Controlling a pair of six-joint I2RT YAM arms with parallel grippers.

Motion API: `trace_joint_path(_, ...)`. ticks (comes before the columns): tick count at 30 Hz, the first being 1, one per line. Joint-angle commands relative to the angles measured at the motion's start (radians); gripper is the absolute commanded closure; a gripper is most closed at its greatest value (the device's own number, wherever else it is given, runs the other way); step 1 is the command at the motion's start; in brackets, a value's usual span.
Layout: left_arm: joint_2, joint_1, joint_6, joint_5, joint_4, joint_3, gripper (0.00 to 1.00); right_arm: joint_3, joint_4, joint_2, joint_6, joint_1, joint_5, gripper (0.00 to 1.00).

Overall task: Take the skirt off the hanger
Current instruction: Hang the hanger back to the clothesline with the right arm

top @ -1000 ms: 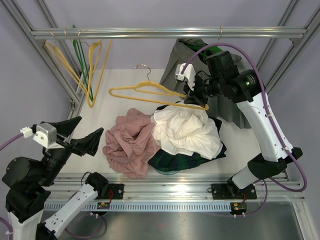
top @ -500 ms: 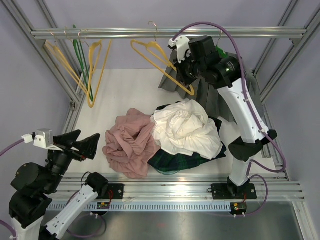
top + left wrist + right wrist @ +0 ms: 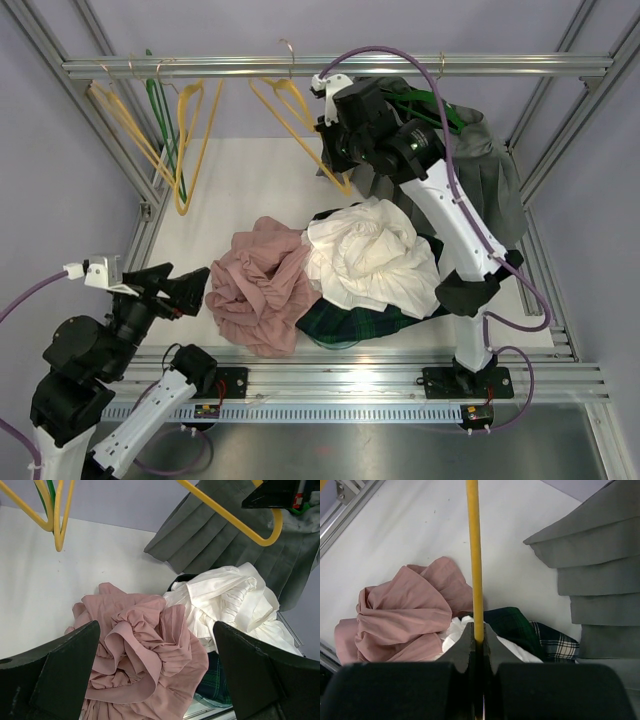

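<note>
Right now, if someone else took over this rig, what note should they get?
Left gripper: open, empty, hovering near the pink skirt.
Right gripper: shut on the bare yellow hanger, raised by the rail.
Pink skirt, white garment and plaid skirt lie piled on the table.
Done: yellow hanger is stripped.
Left: park that hanger; the grey skirt hangs on the green hanger.

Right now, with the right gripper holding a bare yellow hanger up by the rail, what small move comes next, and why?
Probably ease the yellow hanger down so its hook seats over the rail. The right gripper is shut on its bar, it carries no skirt, and its hook is at rail height.
</note>
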Motion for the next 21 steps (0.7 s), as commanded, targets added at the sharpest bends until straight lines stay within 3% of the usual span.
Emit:
trace_joint_path(1, -0.012, -0.002, -0.020, 0.013, 0.040, -0.010, 0.01, 0.021, 0.043, 0.033, 0.089, 0.030, 0.067, 1.00)
trace_joint_path(12, -0.023, -0.002, -0.043, 0.019, 0.033, -0.069, 0.01, 0.003, 0.030, 0.073, 0.109, 0.061, 0.039, 0.99)
trace_joint_path(21, 0.154, -0.002, -0.215, -0.053, 0.043, -0.139, 0.01, -0.019, 0.033, 0.059, 0.076, 0.067, 0.010, 0.71)
